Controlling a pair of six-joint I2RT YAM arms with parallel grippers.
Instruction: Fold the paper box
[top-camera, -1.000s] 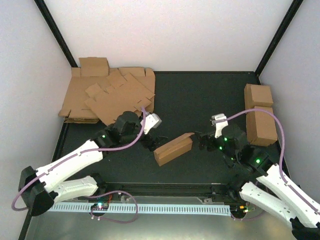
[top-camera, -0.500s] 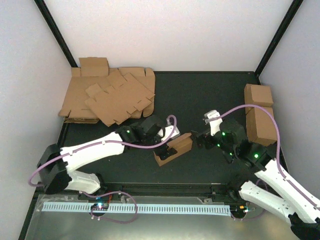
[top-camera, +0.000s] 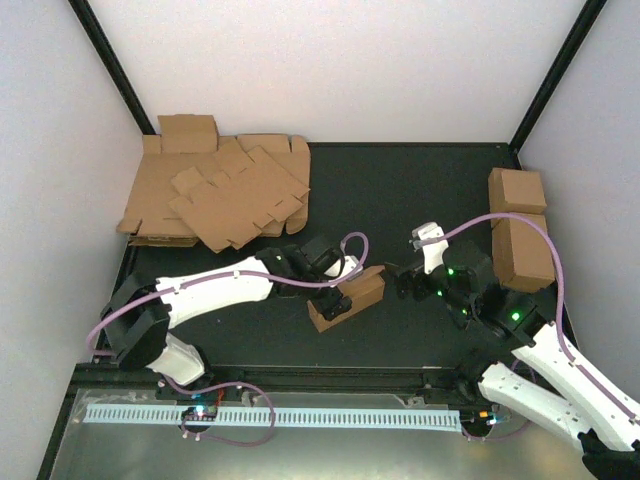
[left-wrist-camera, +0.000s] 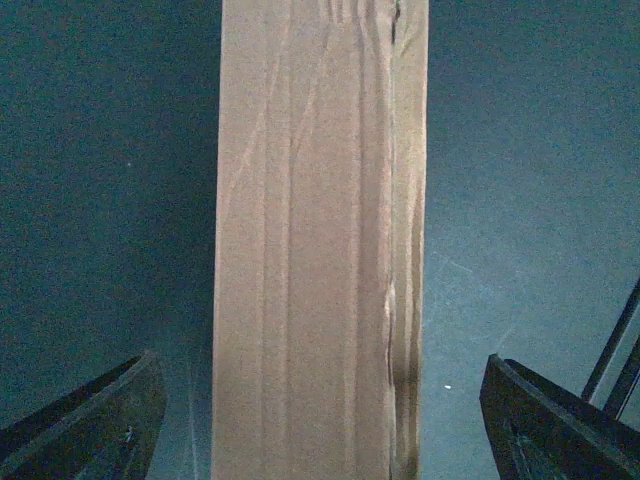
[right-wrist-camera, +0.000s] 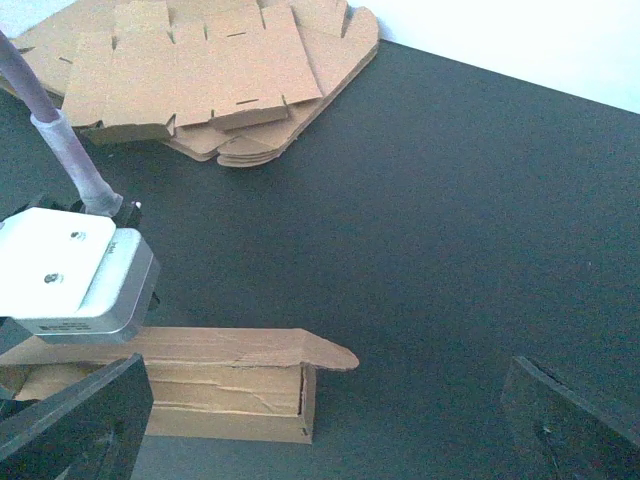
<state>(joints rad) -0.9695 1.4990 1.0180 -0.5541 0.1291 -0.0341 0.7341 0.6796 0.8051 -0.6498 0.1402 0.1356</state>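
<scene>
Since a second ago my left arm has come down over the paper box, which lies near-centre on the worktop; I judge a squeeze on its long walls comes next. Left jaws stand wide astride the box, touching neither side. Right jaws, equally wide and empty, wait just right of its unclosed end, arm held higher than the left.

The left arm and right arm are white shells with black joints. A lilac cable loops along each. Green lights glow on the black wrists. The white camera housing shows two dark screws and a grey band along its 6 o'clock edge. The fingers are black.
</scene>
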